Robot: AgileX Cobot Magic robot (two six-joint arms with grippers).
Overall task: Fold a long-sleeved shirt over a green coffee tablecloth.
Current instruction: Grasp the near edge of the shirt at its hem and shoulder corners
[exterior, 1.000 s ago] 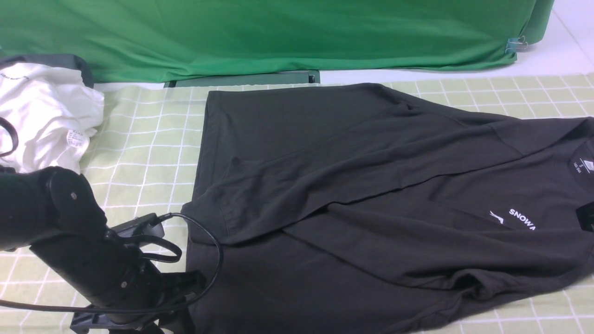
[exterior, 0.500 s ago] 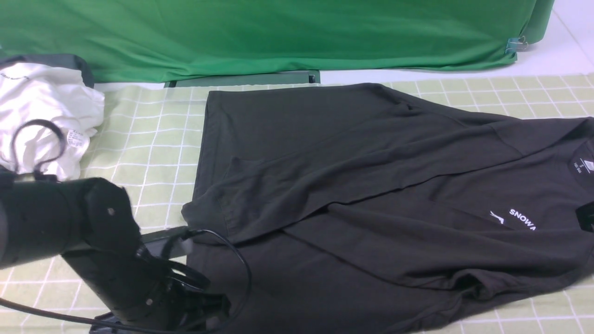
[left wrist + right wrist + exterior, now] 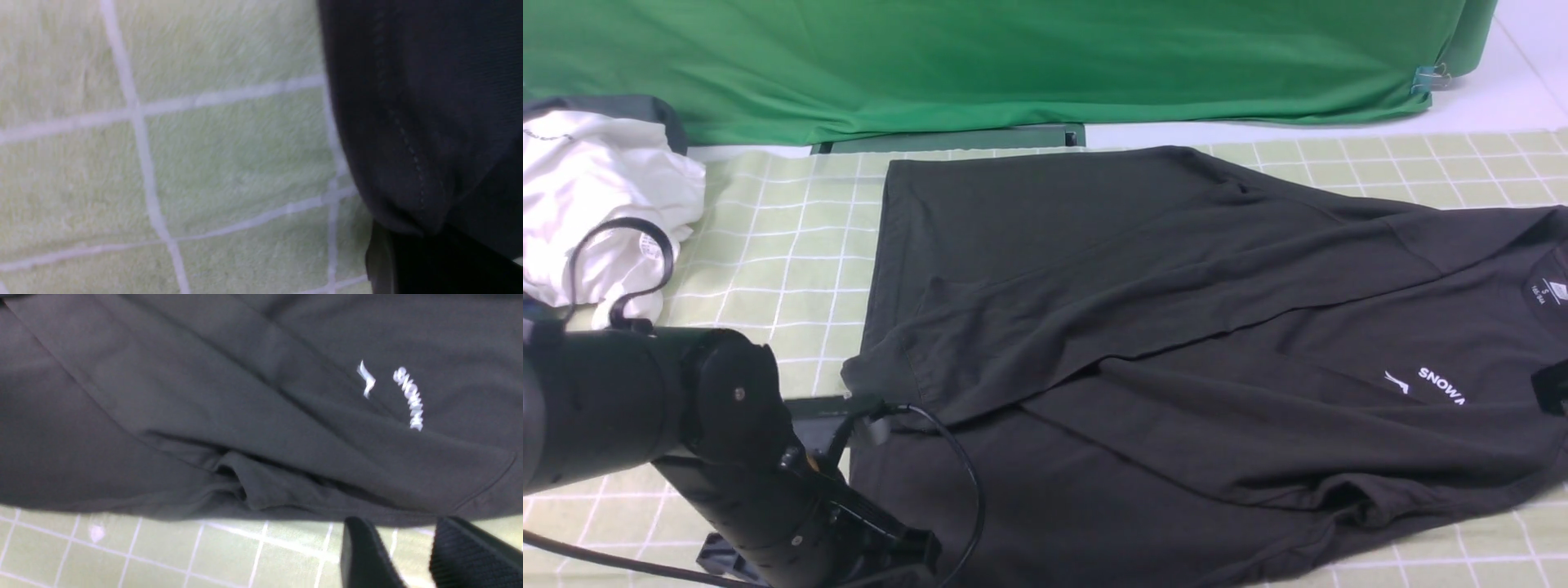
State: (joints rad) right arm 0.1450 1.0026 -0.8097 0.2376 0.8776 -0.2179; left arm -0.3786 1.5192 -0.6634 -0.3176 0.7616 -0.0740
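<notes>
A bright, plain deep-green fabric (image 3: 1013, 65) hangs across the whole back of the scene, lightly creased and sagging along its lower edge; a small metal binder clip (image 3: 1431, 79) pinches its lower right corner; just under the middle of the fabric a dark grey-green bar (image 3: 947, 139) runs sideways; at the far right a plain white surface (image 3: 1515, 98) shows; the light is even and soft, with only faint shadows.

Gridded tablecloth (image 3: 792, 245), black shirt (image 3: 1135, 327), white garment (image 3: 596, 196)
</notes>
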